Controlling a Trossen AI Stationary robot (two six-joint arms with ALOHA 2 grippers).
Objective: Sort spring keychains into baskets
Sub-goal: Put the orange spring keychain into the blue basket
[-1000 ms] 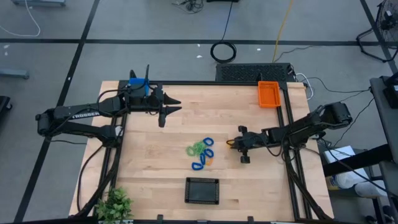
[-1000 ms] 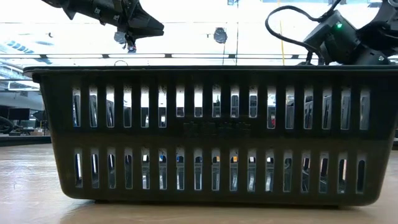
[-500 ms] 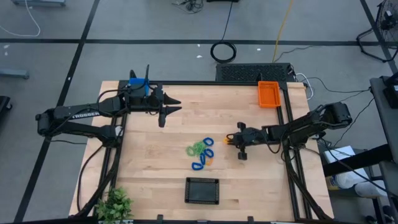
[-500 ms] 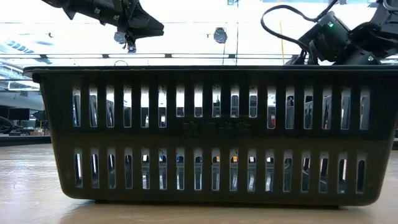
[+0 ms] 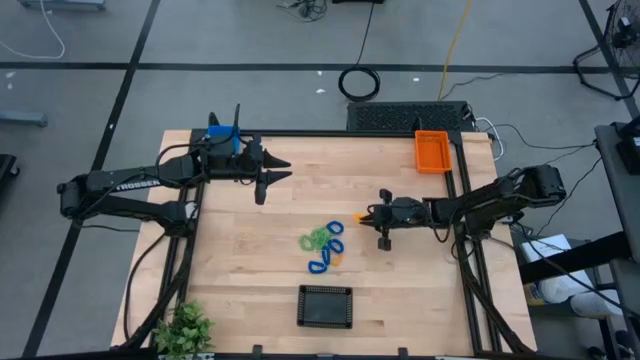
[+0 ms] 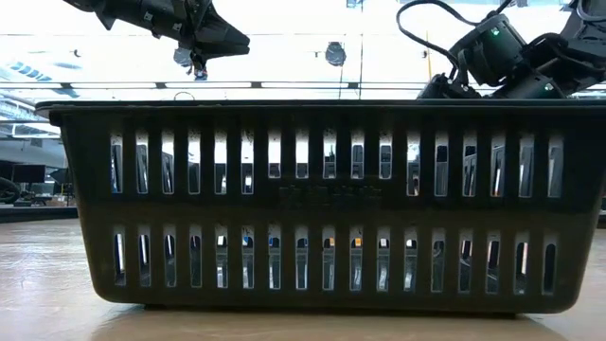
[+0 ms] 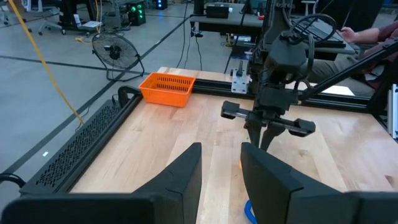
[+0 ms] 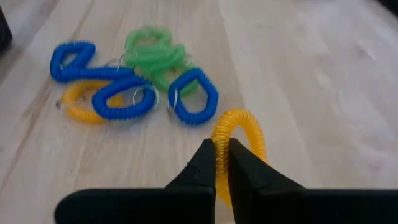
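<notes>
My right gripper (image 5: 367,214) (image 8: 222,163) hovers right of the table's middle, shut on an orange-yellow spring keychain (image 8: 239,132). The other keychains lie in a pile (image 5: 323,246) on the wood: blue loops (image 8: 194,94), green ones (image 8: 155,53) and a yellow one (image 8: 81,106). The black basket (image 5: 325,306) stands near the table's near edge, the orange basket (image 5: 432,151) at the far right corner, the blue basket (image 5: 221,133) at the far left under my left arm. My left gripper (image 5: 288,171) (image 7: 221,163) hangs open above the far left part of the table. My right gripper pinches the orange-yellow keychain's coil (image 8: 221,140) between its two fingertips (image 8: 205,160), which lie across one side of the loop. The rest of the loop stands out beyond the fingertips. It looks clear of the wood and apart from the pile.
In the low view the black basket's slotted wall (image 6: 303,204) fills the picture, with both arms above its rim. A green plant (image 5: 185,328) sits at the near left corner. Bare wood lies between the pile and the orange basket.
My right gripper has moved toward the table's far edge and a little leftward, rising, with the orange-yellow keychain carried along in its shut fingers. The pile has stayed where it was.
</notes>
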